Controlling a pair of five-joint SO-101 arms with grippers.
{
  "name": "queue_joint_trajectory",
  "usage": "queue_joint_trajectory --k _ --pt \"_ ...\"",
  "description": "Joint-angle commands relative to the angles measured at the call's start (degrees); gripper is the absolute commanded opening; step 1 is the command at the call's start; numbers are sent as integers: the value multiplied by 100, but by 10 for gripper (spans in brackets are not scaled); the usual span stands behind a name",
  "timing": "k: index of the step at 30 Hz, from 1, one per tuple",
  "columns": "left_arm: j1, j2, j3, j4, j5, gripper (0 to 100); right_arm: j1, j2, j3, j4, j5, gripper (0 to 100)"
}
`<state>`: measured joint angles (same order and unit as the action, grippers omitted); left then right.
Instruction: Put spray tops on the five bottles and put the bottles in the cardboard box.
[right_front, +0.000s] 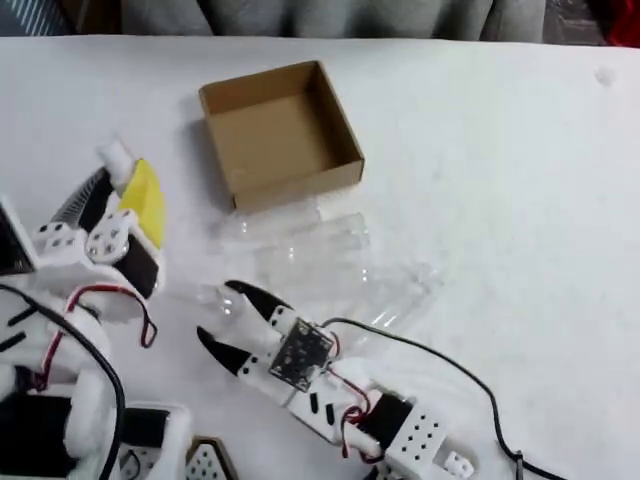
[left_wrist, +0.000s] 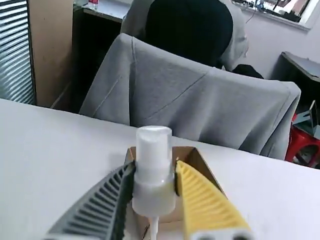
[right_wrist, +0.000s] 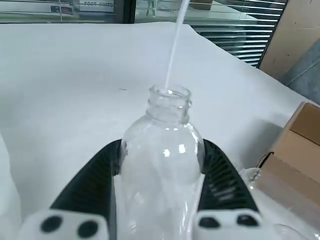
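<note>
Nearest the lens in the right wrist view, the right gripper (right_wrist: 162, 150) is clamping a clear bottle (right_wrist: 160, 170) by its shoulder. Its two black fingers (right_wrist: 100, 175) are spread just to the bottle's width and are pressing on opposite sides. The bottle's neck is pointing away from the wrist, and its mouth is standing open without a cap. A thin white dip tube (right_wrist: 174, 45) is slanting down to the rim of that mouth; whether its end is inside the neck cannot be told.

In the left wrist view, the left gripper (left_wrist: 154, 167) is pinching a white spray top (left_wrist: 154, 145) at its collar between one grey finger (left_wrist: 100, 210) and one yellow finger (left_wrist: 205, 205). The nozzle head is standing above the fingertips and the tube is hanging below them.

In the high view, the left gripper (right_front: 118, 172) is holding the spray top (right_front: 113, 154) left of the cardboard box (right_front: 280, 130). The right gripper (right_front: 218, 312) is sitting in front of the box, on the near side of the white table (right_front: 520, 180). Further clear bottles (right_front: 330, 240) are lying on their sides between the box and the right gripper.
</note>
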<state>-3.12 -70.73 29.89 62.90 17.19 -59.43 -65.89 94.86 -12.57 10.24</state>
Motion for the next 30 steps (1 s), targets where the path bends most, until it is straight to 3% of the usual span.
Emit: queue_joint_trajectory --k 1,10,18,30 --pt "48 -541 448 -422 62 20 -31 -127 105 22 -26 16" --pt "66 -1015 1178 -440 114 20 -31 -127 105 31 -26 16" --pt "857 -1473 1644 -53 114 20 -31 -127 105 31 -26 16" --pt "901 -2985 3103 220 70 20 -22 -127 105 31 -26 16"
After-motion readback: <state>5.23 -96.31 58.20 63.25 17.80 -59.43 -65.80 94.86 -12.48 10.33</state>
